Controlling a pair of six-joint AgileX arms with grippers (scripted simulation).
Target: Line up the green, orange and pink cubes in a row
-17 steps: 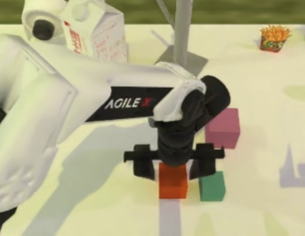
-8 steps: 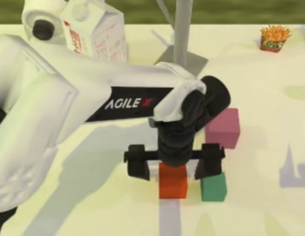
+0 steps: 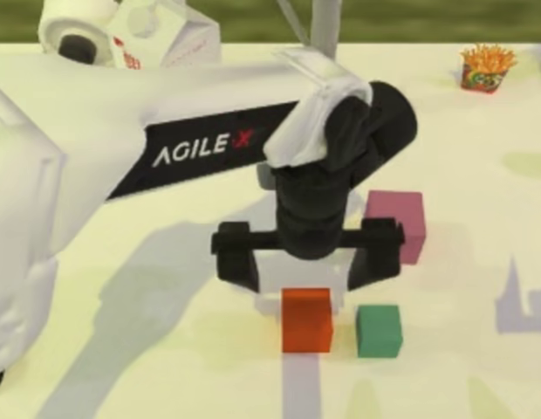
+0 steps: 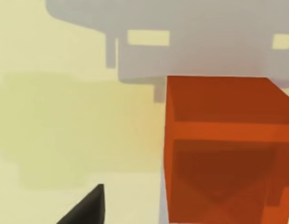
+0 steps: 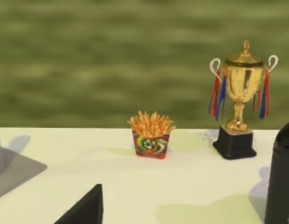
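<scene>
Surface (image 3: 480, 175), top view.
Orange cube (image 3: 306, 319): near front centre, standing free.
Green cube (image 3: 379, 330): just beside the orange on its right, a narrow gap between.
Pink cube (image 3: 397, 223): behind the green, apart from both.
Left tool (image 3: 307, 261): above the orange cube, fingers spread wide, pinching nothing (one dark fingertip (image 4: 86, 208) beside the cube in the wrist view).
Right tool: state cannot tell.
Fries box (image 3: 486, 68): far right corner.
</scene>
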